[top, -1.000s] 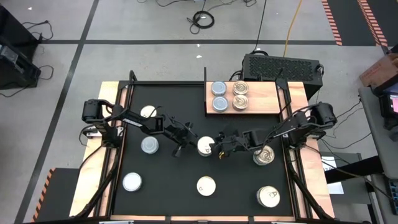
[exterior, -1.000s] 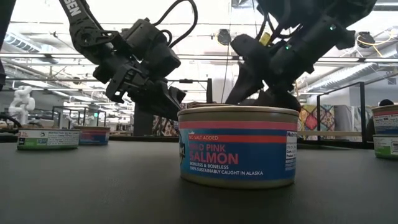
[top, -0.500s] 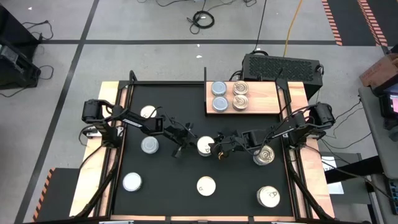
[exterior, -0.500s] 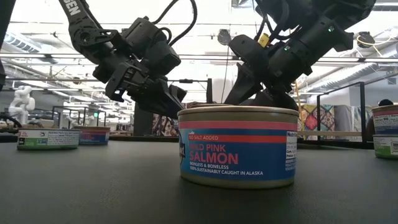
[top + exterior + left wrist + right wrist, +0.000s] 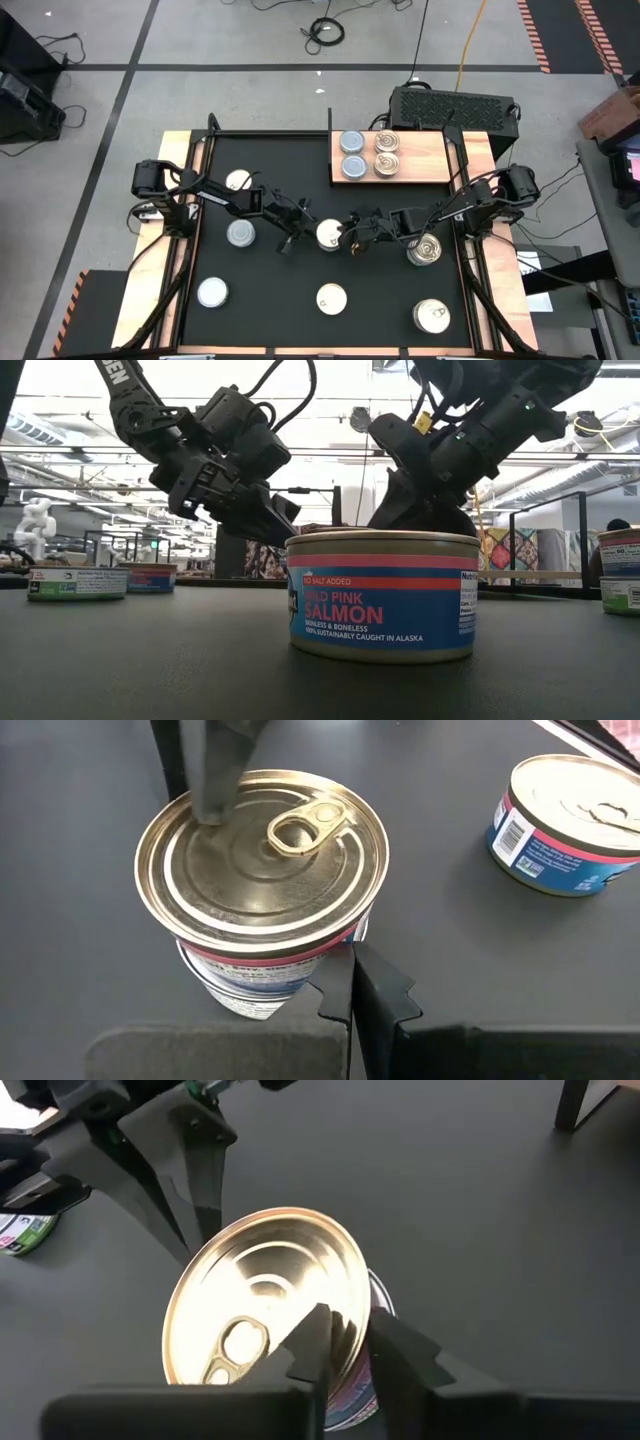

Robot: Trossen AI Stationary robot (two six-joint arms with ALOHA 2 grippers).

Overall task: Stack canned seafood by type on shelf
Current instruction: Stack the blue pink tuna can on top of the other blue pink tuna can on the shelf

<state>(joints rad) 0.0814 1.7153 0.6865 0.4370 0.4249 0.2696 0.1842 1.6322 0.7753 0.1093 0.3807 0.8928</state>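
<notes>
A tin with a gold pull-tab top (image 5: 330, 234) stands upright on another tin at mid-table. My right gripper (image 5: 350, 240) comes at it from the right and is shut on its rim. My left gripper (image 5: 305, 228) is shut, its tips (image 5: 352, 982) right by the tin's side wall on the left; whether they touch I cannot tell. The wooden shelf (image 5: 425, 160) lies at the far right and bears two silvery-blue tins (image 5: 352, 154) and two gold-topped tins (image 5: 386, 153), each resting on its base. My right gripper pinches the tin's rim (image 5: 360, 1285) on the side toward the table's right. One finger (image 5: 312, 1335) rests on the lid inside the rim and the other (image 5: 400, 1352) is outside on the wall. The fingers slant down from the right. The lower tin stands on the mat.
Loose tins stand around on the mat: at the left (image 5: 238, 181) (image 5: 240, 233) (image 5: 212, 292), at the near middle (image 5: 331, 298) and at the right (image 5: 425, 248) (image 5: 432, 316). A black box (image 5: 450, 105) stands behind the shelf.
My right gripper has shut its fingers onto the middle tin's rim without shifting its place. The tin has stayed where it stood.
</notes>
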